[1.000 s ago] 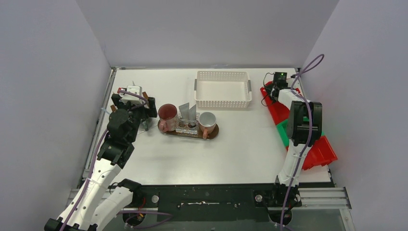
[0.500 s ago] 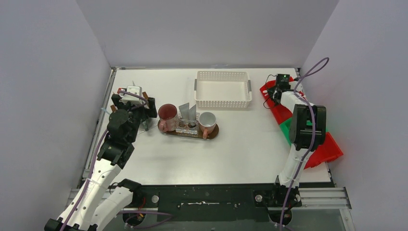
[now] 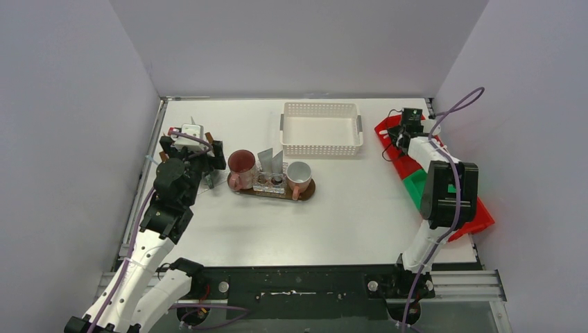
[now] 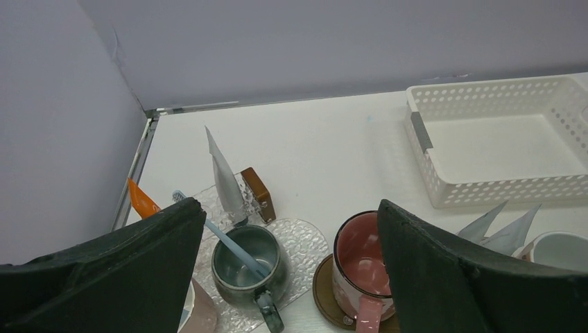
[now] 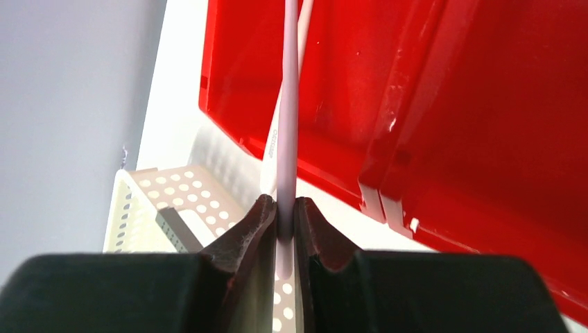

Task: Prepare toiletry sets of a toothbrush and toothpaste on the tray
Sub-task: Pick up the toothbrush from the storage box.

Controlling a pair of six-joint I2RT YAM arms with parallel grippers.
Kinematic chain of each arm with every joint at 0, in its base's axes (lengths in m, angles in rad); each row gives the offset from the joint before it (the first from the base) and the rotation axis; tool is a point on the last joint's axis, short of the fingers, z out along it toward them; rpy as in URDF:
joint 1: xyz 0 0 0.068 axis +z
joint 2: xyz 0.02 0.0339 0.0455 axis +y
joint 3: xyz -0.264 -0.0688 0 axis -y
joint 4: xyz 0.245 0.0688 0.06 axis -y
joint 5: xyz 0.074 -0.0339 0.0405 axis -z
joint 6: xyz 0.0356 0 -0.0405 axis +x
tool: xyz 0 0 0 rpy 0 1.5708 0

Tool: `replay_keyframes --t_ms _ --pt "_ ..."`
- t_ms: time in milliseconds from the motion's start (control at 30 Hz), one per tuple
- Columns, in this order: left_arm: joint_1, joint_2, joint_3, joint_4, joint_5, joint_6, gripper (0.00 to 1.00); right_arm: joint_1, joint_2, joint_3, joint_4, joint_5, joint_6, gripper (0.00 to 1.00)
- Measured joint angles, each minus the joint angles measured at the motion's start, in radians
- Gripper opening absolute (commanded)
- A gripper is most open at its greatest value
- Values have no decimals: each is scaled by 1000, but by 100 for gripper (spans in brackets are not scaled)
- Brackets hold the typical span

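Black pads of the right gripper [image 5: 286, 208] were pinched together on a slim white plastic toothbrush [image 5: 289, 104], gripping the handle near one end, so most of its length stuck out away from the wrist. I judged it light and stiff, but smooth enough to swivel in so narrow a bite. A hold nearer the middle would have steadied it; as it was, I would have carried it slowly and kept it in line with the fingers. I could not make out which end carried the bristles.

Just behind it, a second pale handle lay in the shiny red plastic bin [image 5: 451, 104], which sat at the far right of the table. Left of the bin stood the white perforated plastic basket [image 3: 322, 129].

Over at the far left, the left gripper [image 4: 289, 215] hung with its jaws wide apart and nothing between them. Below it stood a dark green ceramic mug [image 4: 246, 260] with a light blue toothbrush [image 4: 222, 239] leaning inside, on a clear dimpled glass tray [image 4: 305, 239]. A silver tapered tube [image 4: 223, 180] stood upright just beyond the mug.

To the right, a maroon ceramic mug with a pink inside [image 4: 364, 267] and a white ceramic mug [image 3: 299, 173] sat on a brown oval tray [image 3: 308, 190]. Both looked short of a brush, so I reckoned the white one was meant for one of them. The mugs were hard, heavy and breakable, so I would have lowered the brush in rather than dropped it.
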Motion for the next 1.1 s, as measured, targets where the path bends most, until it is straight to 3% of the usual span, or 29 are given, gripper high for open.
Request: replay_keyframes --t_ms 300,733,1100 --pt "2 -13 -2 9 35 -11 93 0 -171 -119 28 -36 -67 0" --pt "14 5 5 6 169 -39 97 21 -479 -359 139 -160 -307 0" --pt "18 5 82 -87 412 -1 97 43 -695 -462 196 -349 -527 0"
